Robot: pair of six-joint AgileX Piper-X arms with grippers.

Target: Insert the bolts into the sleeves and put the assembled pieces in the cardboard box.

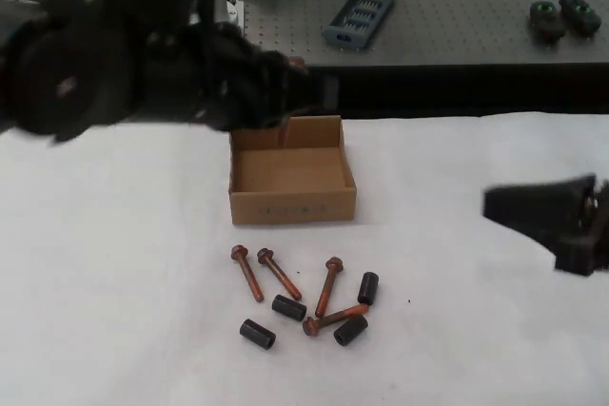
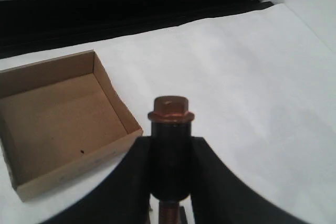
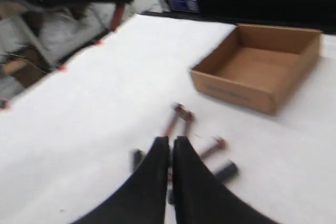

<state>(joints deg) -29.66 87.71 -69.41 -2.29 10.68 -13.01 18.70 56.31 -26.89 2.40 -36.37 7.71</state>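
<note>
Left gripper (image 2: 170, 150) clenches one sleeved bolt (image 2: 170, 113) near the empty cardboard box (image 1: 293, 208). Four bolts (image 1: 249, 275) and four sleeves (image 1: 288, 307) wait at its 6 o'clock. Right gripper (image 3: 172, 142) is pinched together, empty.

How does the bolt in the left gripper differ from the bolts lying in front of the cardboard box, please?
The held bolt wears a black sleeve and is clamped in the left gripper; the loose bolts are bare, with loose sleeves beside them. The held bolt is off the table; the loose bolts lie flat on it. All have copper-coloured flanged heads.
</note>
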